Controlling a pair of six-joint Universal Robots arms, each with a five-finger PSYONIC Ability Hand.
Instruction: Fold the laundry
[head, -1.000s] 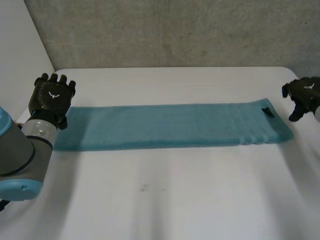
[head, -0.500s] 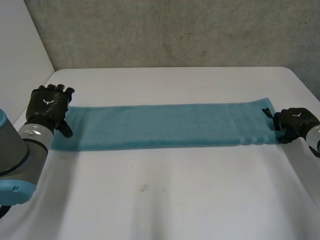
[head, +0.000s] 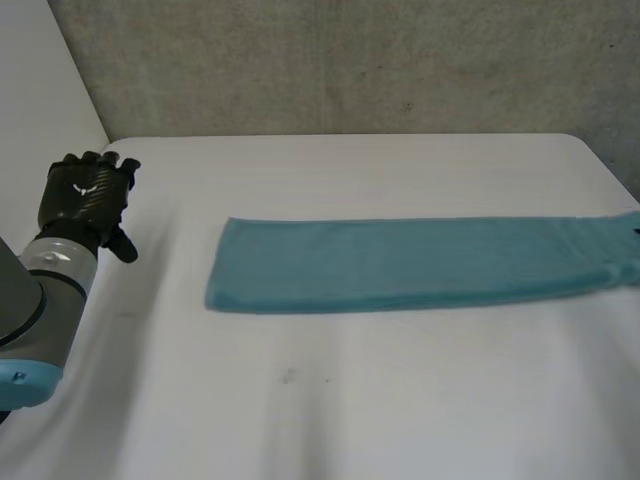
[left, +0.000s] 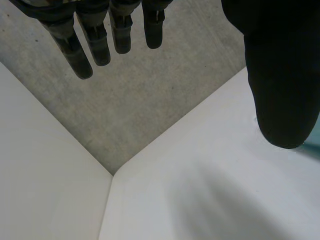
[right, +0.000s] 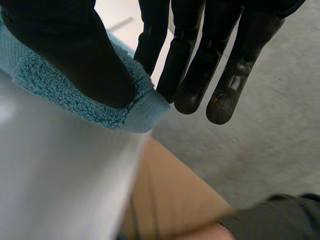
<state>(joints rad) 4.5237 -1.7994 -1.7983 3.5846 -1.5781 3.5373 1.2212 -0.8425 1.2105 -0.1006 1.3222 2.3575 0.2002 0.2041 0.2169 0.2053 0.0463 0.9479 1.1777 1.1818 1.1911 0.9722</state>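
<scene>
Here right robot hand (right: 62, 47) pinches the towel (head: 400, 262); left robot hand (head: 85, 198) hangs straight-fingered.

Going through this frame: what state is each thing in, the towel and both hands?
towel: laid out flat on the table as a long narrow strip, one end lifted in a pinch at the table's edge.
left hand: open, fingers straight, holding nothing, apart from the towel.
right hand: shut on the towel, thumb pressing its end against the fingers.
</scene>
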